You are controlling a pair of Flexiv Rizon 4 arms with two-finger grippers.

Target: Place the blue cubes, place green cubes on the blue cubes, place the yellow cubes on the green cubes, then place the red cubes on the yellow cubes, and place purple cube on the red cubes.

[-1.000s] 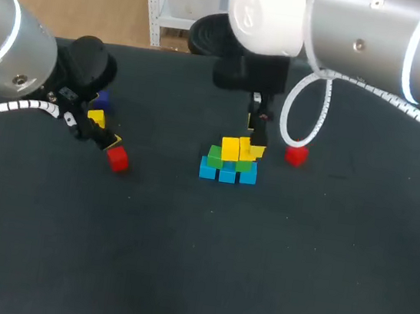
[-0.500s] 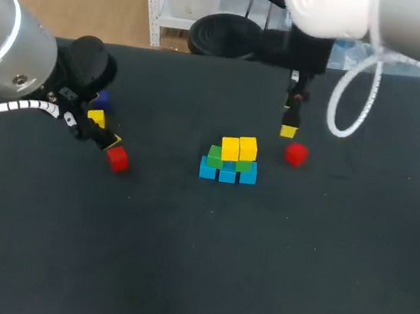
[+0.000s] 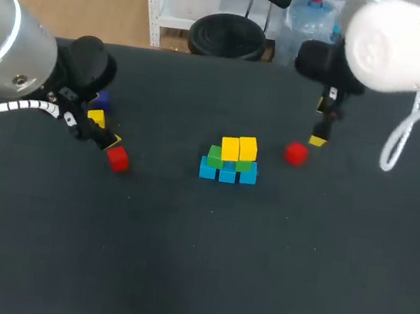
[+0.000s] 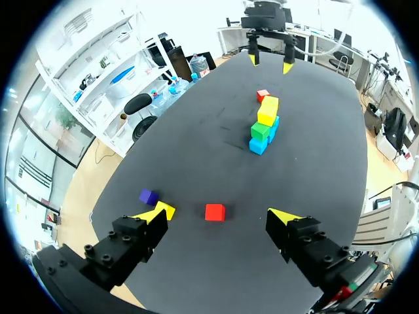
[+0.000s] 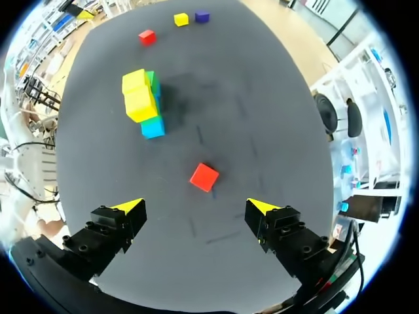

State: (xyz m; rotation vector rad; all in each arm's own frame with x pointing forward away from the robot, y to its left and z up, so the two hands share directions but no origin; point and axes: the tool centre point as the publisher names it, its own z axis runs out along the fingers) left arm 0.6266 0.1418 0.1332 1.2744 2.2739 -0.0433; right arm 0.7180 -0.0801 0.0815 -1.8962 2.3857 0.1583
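Nearest you on the dark worktop [image 3: 181,261], the stack sits in the middle: three blue cubes [image 3: 227,175] in a row at the base, green cubes [image 3: 214,157] on them, and two yellow cubes [image 3: 239,148] side by side on top. Level with it, out on your left, there's the first red cube [image 3: 118,160], lying alone on the worktop. Your left hand [image 4: 219,214] hangs over it with fingers spread wide, holding nothing. Its wrist view shows that cube lying between the two yellow tips, touching neither. Just beyond, the loose yellow cube [image 3: 96,118] sits close by one of that hand's fingers, and the small purple cube [image 3: 101,99] is right behind it. Over on the right, the second red cube [image 3: 295,153] rests near the stack, not touching it. Your right hand [image 5: 194,207] is above the worktop just past that cube, fingers wide and empty, with the cube ahead of its tips.
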